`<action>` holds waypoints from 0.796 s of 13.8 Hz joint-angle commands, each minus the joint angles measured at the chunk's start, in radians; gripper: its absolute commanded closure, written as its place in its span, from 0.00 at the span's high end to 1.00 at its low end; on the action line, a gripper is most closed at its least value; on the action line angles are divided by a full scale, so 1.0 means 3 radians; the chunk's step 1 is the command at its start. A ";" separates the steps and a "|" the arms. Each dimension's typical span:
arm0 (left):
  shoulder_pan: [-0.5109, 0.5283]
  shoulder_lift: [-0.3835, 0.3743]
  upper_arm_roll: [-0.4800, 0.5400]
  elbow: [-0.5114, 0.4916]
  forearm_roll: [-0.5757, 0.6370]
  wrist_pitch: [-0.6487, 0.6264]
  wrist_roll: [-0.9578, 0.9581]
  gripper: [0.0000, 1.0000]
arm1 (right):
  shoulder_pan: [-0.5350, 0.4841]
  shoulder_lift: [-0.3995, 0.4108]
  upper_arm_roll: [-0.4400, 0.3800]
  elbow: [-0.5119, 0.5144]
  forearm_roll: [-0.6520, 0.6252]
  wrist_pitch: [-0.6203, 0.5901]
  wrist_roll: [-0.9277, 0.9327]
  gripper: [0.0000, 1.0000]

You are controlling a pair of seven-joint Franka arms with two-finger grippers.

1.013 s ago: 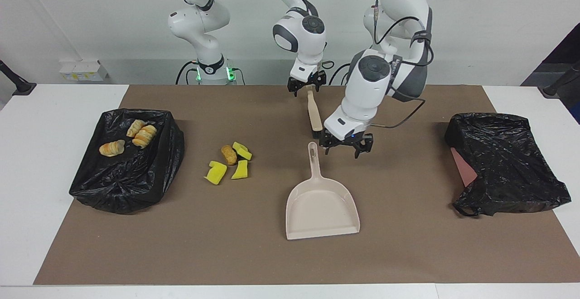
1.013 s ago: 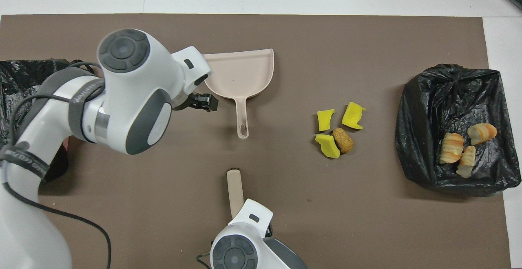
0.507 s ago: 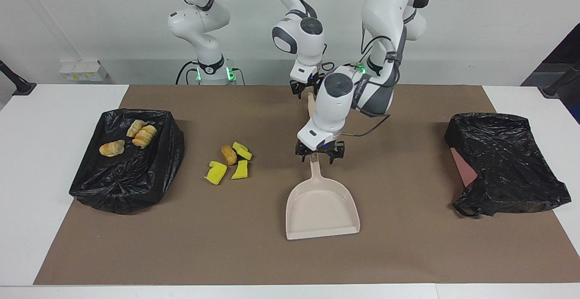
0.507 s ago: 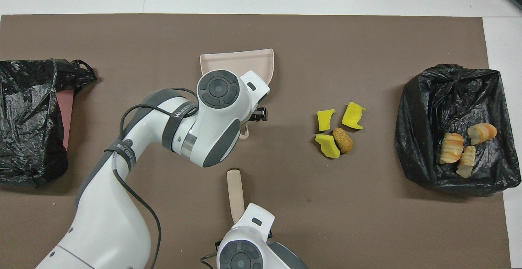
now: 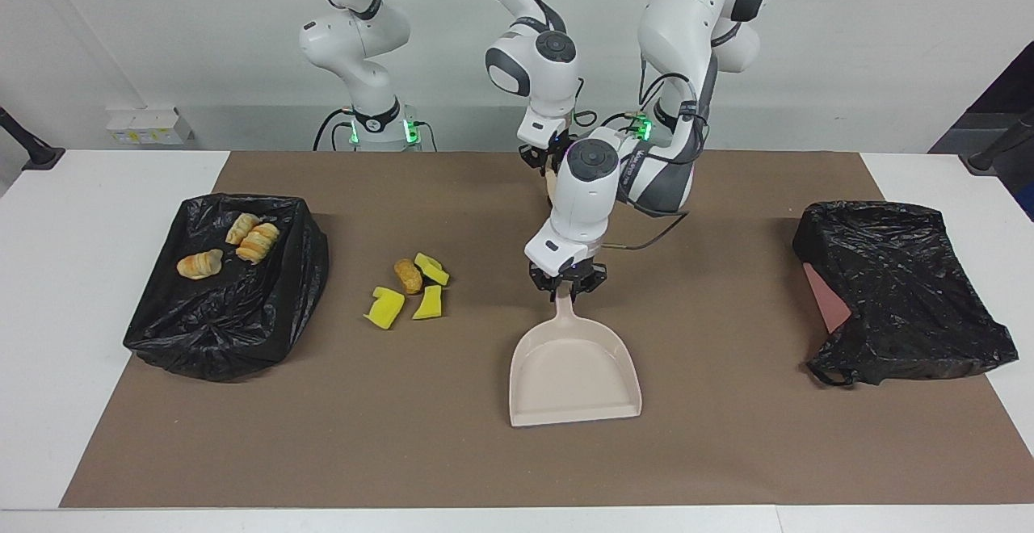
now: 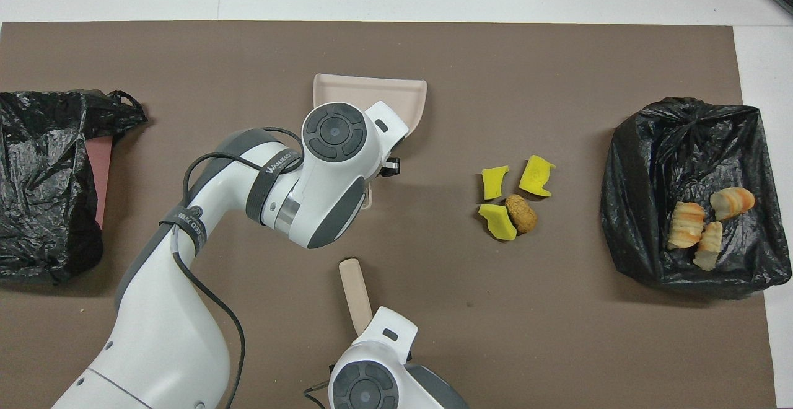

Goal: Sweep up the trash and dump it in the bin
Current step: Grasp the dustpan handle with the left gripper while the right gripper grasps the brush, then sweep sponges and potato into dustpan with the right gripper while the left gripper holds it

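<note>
The trash on the mat is three yellow sponge bits (image 5: pixel 401 300) (image 6: pixel 497 201) around a brown nugget (image 5: pixel 408 274) (image 6: pixel 521 214), lying toward the right arm's end. Three bread pieces (image 5: pixel 242 244) (image 6: pixel 703 229) lie in the black-bagged bin (image 5: pixel 218 323) (image 6: pixel 675 149). The beige dustpan (image 5: pixel 573 371) (image 6: pixel 372 90) lies flat mid-table; my left gripper (image 5: pixel 565 284) is shut on its handle. The right gripper (image 5: pixel 551 160) is shut on the beige brush handle (image 6: pixel 353 291), close to the robots and largely hidden by the left arm in the facing view.
A second black bag (image 5: pixel 897 291) (image 6: pixel 43 180) with a pink edge showing lies at the left arm's end of the brown mat (image 5: pixel 727 452). White table borders the mat on all sides but the robots'.
The left arm swung from beside the dustpan onto its handle and closed on it; the pan shifted slightly. The right gripper closed on the brush handle, which tilted a little.
</note>
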 commanded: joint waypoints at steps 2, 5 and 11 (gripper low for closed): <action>0.0008 -0.0181 0.0021 -0.0013 0.0076 -0.0194 -0.0021 0.00 | -0.0240 -0.0346 -0.0028 0.0026 -0.0008 -0.0449 -0.0145 0.00; 0.0161 -0.0370 0.0036 -0.0023 0.0086 -0.0470 0.0422 0.00 | -0.0608 -0.0699 -0.0028 0.0001 -0.0008 -0.0900 -0.0437 0.00; 0.0453 -0.0799 0.0036 -0.0528 0.0086 -0.0600 0.1927 0.00 | -0.1600 -0.1032 -0.0028 0.0001 -0.0446 -0.1248 -0.0800 0.00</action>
